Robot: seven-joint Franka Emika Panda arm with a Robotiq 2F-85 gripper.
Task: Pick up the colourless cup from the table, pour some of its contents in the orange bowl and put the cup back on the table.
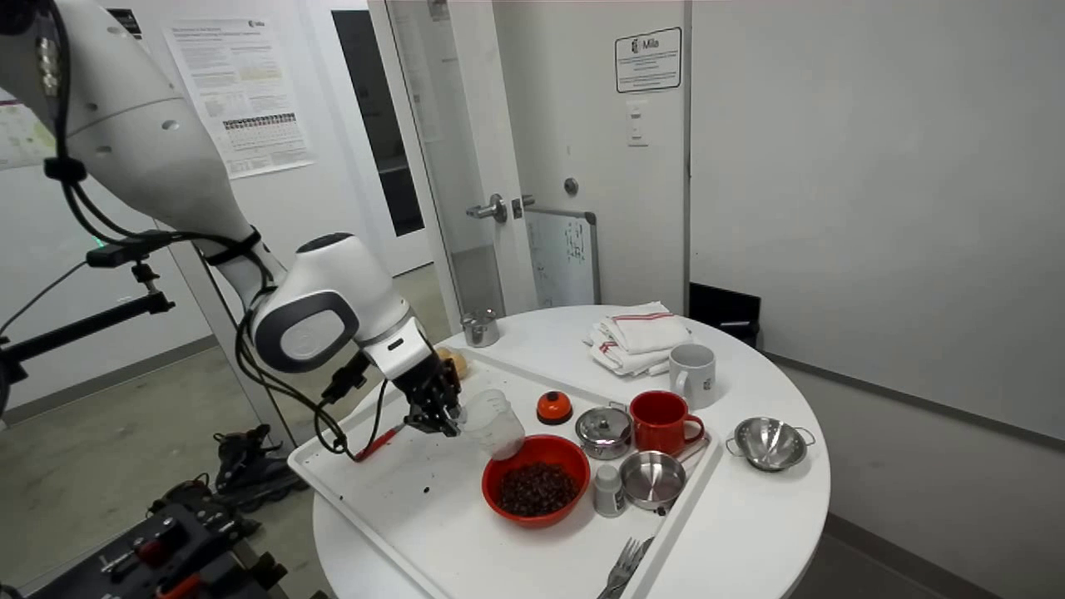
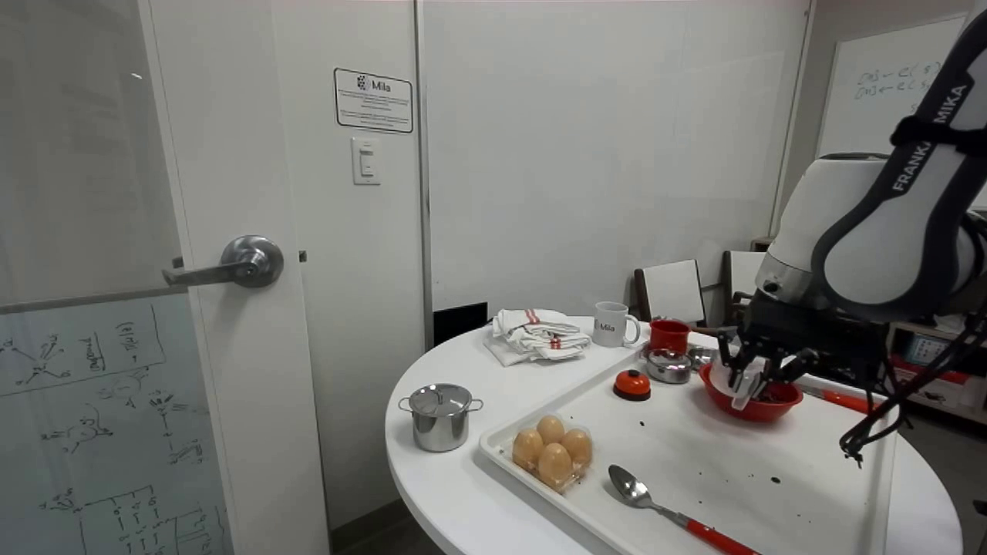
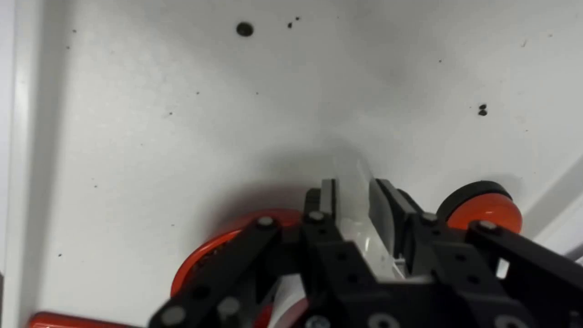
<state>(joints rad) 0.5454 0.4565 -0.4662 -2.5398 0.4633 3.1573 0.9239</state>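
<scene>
The colourless cup [image 1: 492, 426] is held tilted, its lower end over the near rim of the orange-red bowl [image 1: 537, 522]. The bowl stands on the white tray and holds dark beans. My gripper [image 1: 452, 418] is shut on the cup. In an exterior view the cup [image 2: 723, 375] shows partly behind the gripper fingers [image 2: 746, 379], over the bowl [image 2: 742, 412]. In the wrist view the clear cup [image 3: 354, 200] lies between the fingertips [image 3: 355, 189]; the bowl [image 3: 184, 273] is partly hidden by the gripper. I cannot tell what is in the cup. The round white table [image 1: 774, 528] carries everything.
The tray [image 1: 391, 507] has raised edges. Beside the bowl are an orange bell [image 1: 554, 408], lidded pot [image 1: 605, 431], red mug [image 1: 661, 422], metal pan [image 1: 654, 480] and grey shaker [image 1: 609, 492]. Eggs [image 2: 554, 455] and a spoon [image 2: 632, 487] lie on the tray.
</scene>
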